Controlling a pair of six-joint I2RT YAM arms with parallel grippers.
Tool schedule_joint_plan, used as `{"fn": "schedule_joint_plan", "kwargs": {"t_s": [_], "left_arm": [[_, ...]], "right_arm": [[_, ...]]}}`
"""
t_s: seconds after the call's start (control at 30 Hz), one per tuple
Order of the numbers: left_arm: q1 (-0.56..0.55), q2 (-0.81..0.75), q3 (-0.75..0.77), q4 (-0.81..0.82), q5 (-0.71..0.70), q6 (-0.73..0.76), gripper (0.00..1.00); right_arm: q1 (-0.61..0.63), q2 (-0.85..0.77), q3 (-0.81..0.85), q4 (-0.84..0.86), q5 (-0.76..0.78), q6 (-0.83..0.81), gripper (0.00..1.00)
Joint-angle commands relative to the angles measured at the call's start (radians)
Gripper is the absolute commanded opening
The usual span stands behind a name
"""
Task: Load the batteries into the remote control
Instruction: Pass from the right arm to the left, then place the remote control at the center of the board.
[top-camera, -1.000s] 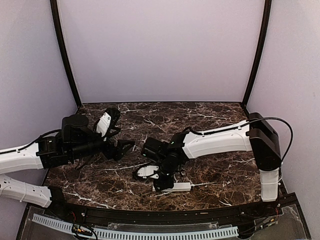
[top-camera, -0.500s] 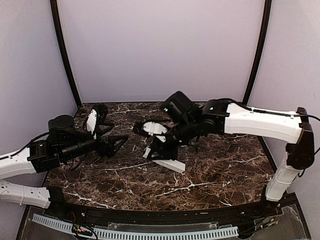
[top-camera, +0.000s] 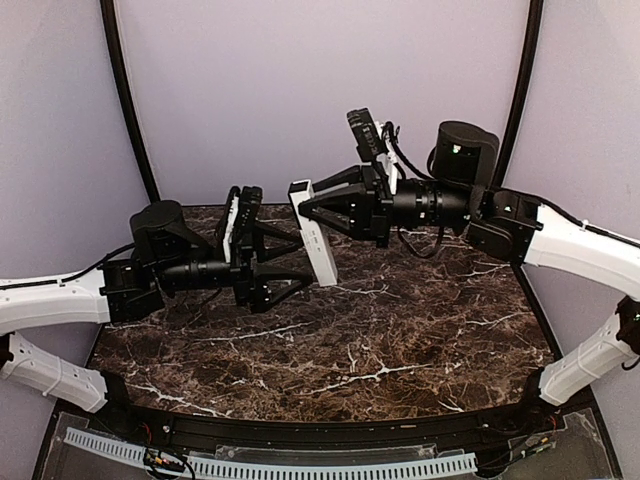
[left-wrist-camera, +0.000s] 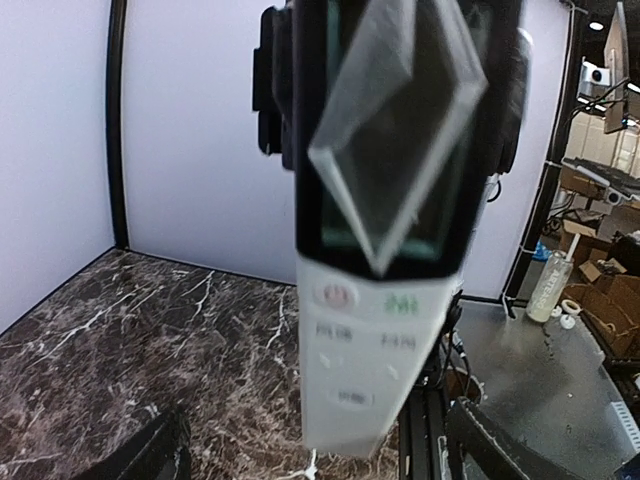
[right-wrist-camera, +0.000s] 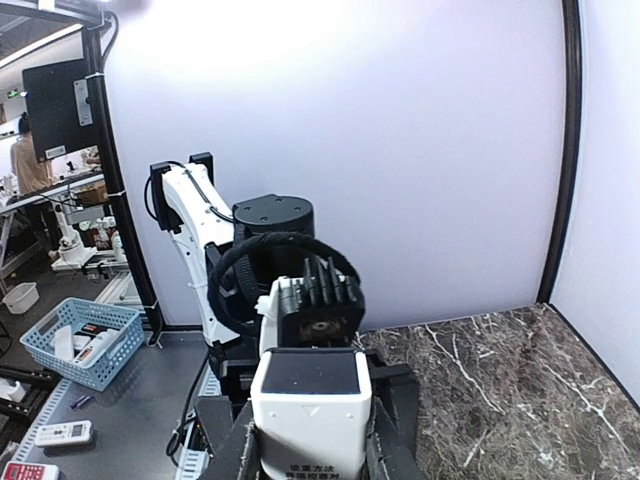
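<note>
From above, I see my right arm stretched level, high over the table (top-camera: 400, 340), the right gripper (top-camera: 303, 207) clamped on the remote control (top-camera: 318, 240), which hangs tilted in mid-air. My left arm reaches toward it, the left gripper (top-camera: 300, 265) spread wide around the remote's lower end.

Left wrist: the remote control (left-wrist-camera: 372, 350) hangs with its button face toward me.

Right wrist: the remote's end (right-wrist-camera: 310, 395) sits pinched between my jaws.

The remote control (top-camera: 318, 245) hangs mid-air at centre, right between your left gripper (top-camera: 300, 264), spread wide at its lower end, and your right gripper (top-camera: 306, 207), clamping its upper end. You can pass beneath it over the tabletop (top-camera: 410, 345); the back wall (top-camera: 320, 100) closes the far side.
</note>
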Motion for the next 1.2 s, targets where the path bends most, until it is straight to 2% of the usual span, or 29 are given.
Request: {"fn": "schedule_joint_plan", "kwargs": {"t_s": [0.0, 0.07, 0.13, 0.3, 0.33, 0.37, 0.43, 0.47, 0.5, 0.57, 0.6, 0.63, 0.7, 0.8, 0.87, 0.97, 1.17], "left_arm": [[0.001, 0.069, 0.060, 0.166, 0.136, -0.130, 0.86], [0.001, 0.087, 0.060, 0.196, 0.155, -0.155, 0.81], [0.000, 0.091, 0.059, 0.194, 0.145, -0.162, 0.72], [0.002, 0.071, 0.039, 0.201, 0.097, -0.170, 0.33], [0.001, 0.070, 0.038, 0.199, 0.095, -0.169, 0.28], [0.000, 0.069, 0.039, 0.195, 0.094, -0.169, 0.18], [0.001, 0.068, 0.040, 0.186, 0.091, -0.168, 0.03], [0.001, 0.067, 0.042, 0.182, 0.084, -0.169, 0.01], [0.001, 0.062, 0.044, 0.157, 0.075, -0.167, 0.00], [0.001, 0.042, 0.049, 0.091, 0.021, -0.159, 0.00], [0.001, 0.031, 0.049, 0.066, -0.037, -0.156, 0.00], [0.000, 0.009, 0.046, 0.004, -0.075, -0.153, 0.00], [0.002, -0.020, 0.053, -0.129, -0.216, -0.155, 0.00], [0.008, -0.003, 0.071, -0.392, -0.515, -0.210, 0.00], [0.052, 0.033, 0.064, -0.509, -0.615, -0.338, 0.00], [0.097, 0.095, 0.036, -0.582, -0.656, -0.487, 0.00], [0.133, 0.258, 0.092, -0.711, -0.705, -0.610, 0.00]], "right_arm": [[0.005, 0.022, -0.041, 0.227, -0.080, 0.110, 0.00], [0.004, 0.027, -0.049, 0.266, -0.089, 0.128, 0.00], [0.005, 0.029, -0.050, 0.276, -0.097, 0.132, 0.00], [0.005, 0.031, -0.080, 0.302, -0.090, 0.142, 0.00], [0.004, 0.033, -0.083, 0.304, -0.092, 0.147, 0.00], [0.004, 0.037, -0.085, 0.305, -0.092, 0.149, 0.00], [0.005, 0.039, -0.086, 0.308, -0.091, 0.153, 0.00], [0.004, 0.042, -0.084, 0.301, -0.084, 0.153, 0.05], [0.005, 0.039, -0.081, 0.286, -0.058, 0.152, 0.19], [0.005, 0.025, -0.080, 0.233, 0.052, 0.156, 0.55], [0.004, 0.006, -0.082, 0.194, 0.126, 0.158, 0.80], [0.003, -0.009, -0.086, 0.161, 0.206, 0.159, 0.95], [-0.001, -0.035, -0.095, 0.077, 0.398, 0.175, 0.99], [-0.016, -0.054, -0.101, -0.103, 0.700, 0.226, 0.99], [-0.021, -0.050, -0.112, -0.210, 0.841, 0.257, 0.99], [-0.025, -0.047, -0.149, -0.274, 0.888, 0.280, 0.99], [-0.024, -0.048, -0.202, -0.341, 0.875, 0.343, 0.99]]}}
